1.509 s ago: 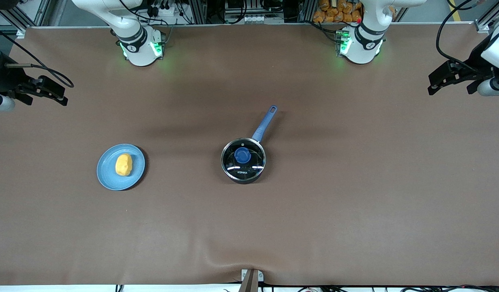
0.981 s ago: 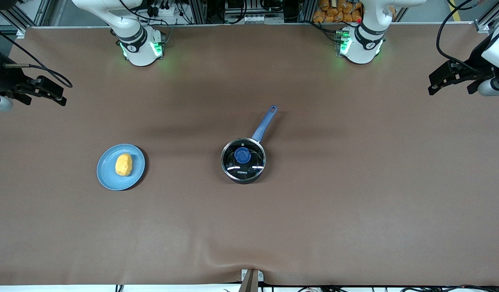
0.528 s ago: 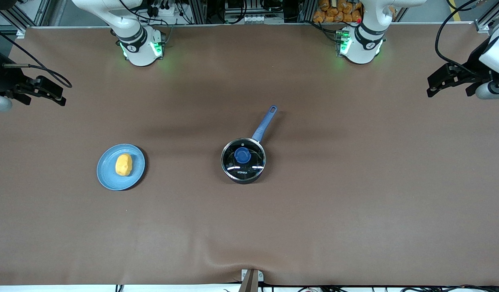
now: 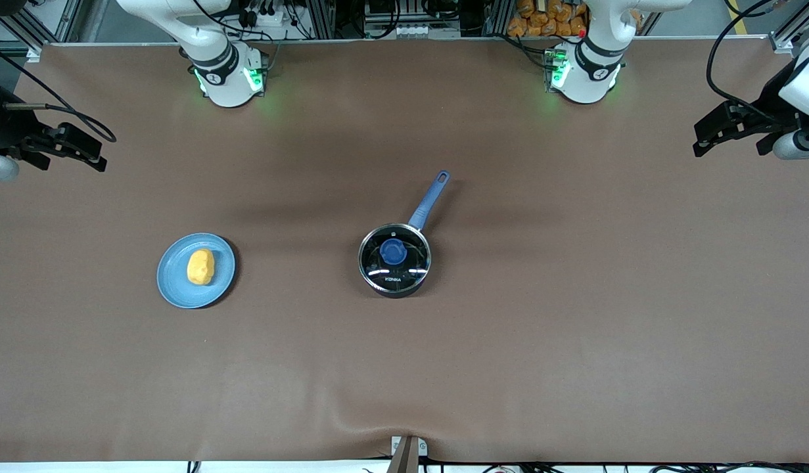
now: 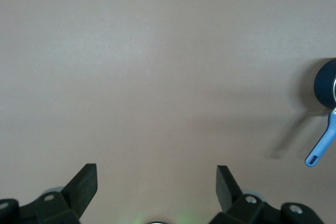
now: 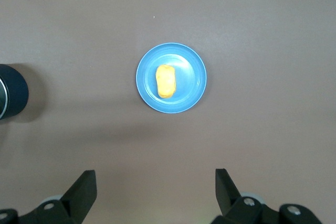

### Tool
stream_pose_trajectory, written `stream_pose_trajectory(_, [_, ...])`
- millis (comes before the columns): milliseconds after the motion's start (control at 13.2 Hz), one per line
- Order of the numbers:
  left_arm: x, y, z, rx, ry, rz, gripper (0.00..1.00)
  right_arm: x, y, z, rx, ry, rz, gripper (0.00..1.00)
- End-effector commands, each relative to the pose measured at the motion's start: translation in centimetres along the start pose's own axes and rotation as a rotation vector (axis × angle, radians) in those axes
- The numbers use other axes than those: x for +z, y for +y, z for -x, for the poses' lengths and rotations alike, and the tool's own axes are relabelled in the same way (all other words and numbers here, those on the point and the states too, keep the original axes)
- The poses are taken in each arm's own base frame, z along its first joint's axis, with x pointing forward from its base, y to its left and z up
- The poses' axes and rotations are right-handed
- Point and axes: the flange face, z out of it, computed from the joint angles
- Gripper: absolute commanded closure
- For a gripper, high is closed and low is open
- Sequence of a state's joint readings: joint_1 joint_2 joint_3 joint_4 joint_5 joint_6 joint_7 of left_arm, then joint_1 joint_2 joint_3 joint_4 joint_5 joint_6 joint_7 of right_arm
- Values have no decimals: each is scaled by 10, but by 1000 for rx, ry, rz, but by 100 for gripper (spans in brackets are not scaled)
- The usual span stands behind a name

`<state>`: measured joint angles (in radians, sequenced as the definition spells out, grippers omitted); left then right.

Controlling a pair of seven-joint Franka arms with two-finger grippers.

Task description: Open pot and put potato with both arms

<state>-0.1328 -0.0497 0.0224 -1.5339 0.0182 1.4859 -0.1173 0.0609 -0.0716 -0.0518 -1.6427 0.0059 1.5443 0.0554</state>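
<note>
The black pot with its long blue handle stands mid-table, with the glass lid and blue knob on it. The yellow-orange potato lies on a blue plate toward the right arm's end. My right gripper hangs open and empty over that end of the table; its wrist view shows the potato, the plate and the pot's edge. My left gripper hangs open and empty over the other end; its wrist view shows the pot and handle.
Brown cloth covers the whole table. The two arm bases stand along the edge farthest from the front camera. A small metal bracket sits at the nearest edge.
Both grippers have drifted only slightly at the table's ends. The pot, lid, plate and potato have not moved.
</note>
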Motion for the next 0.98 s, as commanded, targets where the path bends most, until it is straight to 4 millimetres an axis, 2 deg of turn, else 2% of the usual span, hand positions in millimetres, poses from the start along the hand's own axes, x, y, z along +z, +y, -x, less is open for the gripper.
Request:
stream_pose_trajectory(0, [-7,2,0,4,-2,2,0,-5,3,-2,19,-6,-7,0])
stream_pose_trajectory(377, [-5,10,-1,13,-3,2,0,-5,2,-2,18,-4,-7,0])
stream_pose_trajectory(906, [-4,9,-1,11,-5,1,0,-5,4,-3,21,-4,-7,0])
